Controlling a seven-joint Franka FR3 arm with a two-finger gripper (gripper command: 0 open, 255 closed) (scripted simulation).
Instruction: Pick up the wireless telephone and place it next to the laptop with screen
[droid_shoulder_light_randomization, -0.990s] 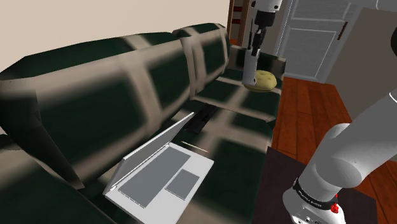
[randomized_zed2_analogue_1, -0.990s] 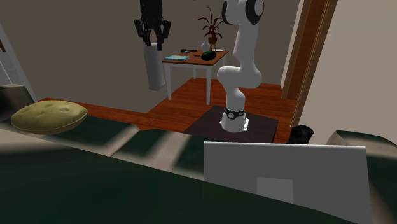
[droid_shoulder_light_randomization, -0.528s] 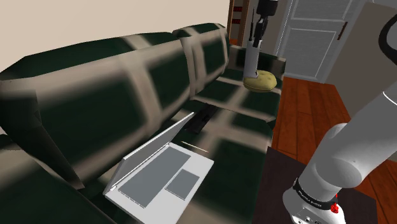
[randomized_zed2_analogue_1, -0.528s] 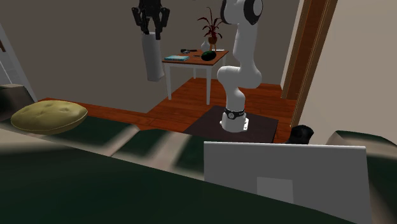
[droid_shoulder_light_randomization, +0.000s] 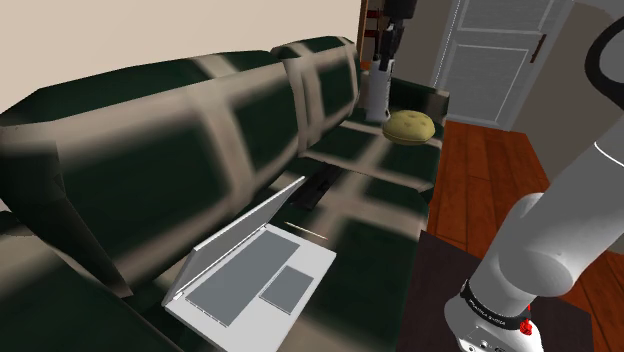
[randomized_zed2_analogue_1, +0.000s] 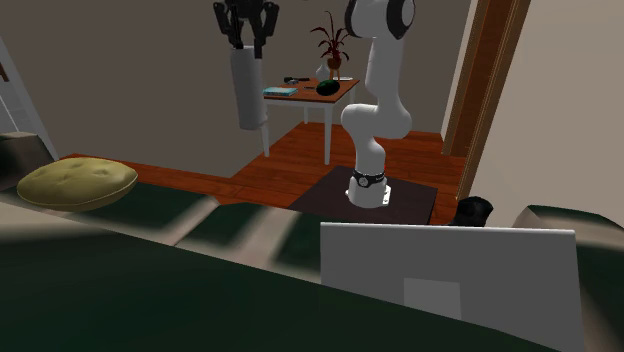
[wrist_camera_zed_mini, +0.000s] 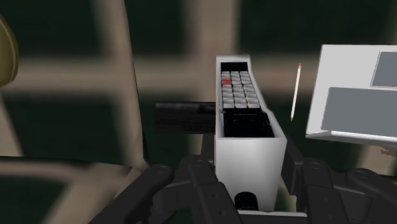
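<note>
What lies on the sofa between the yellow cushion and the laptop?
In the shoulder view, a flat black object and, nearer the laptop, a thin pencil.

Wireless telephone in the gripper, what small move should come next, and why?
Probably carry the telephone toward the laptop, at its present height. The gripper clasps it well above the sofa, near the yellow cushion, while the open laptop lies farther along the seat, with a pencil beside it.
</note>
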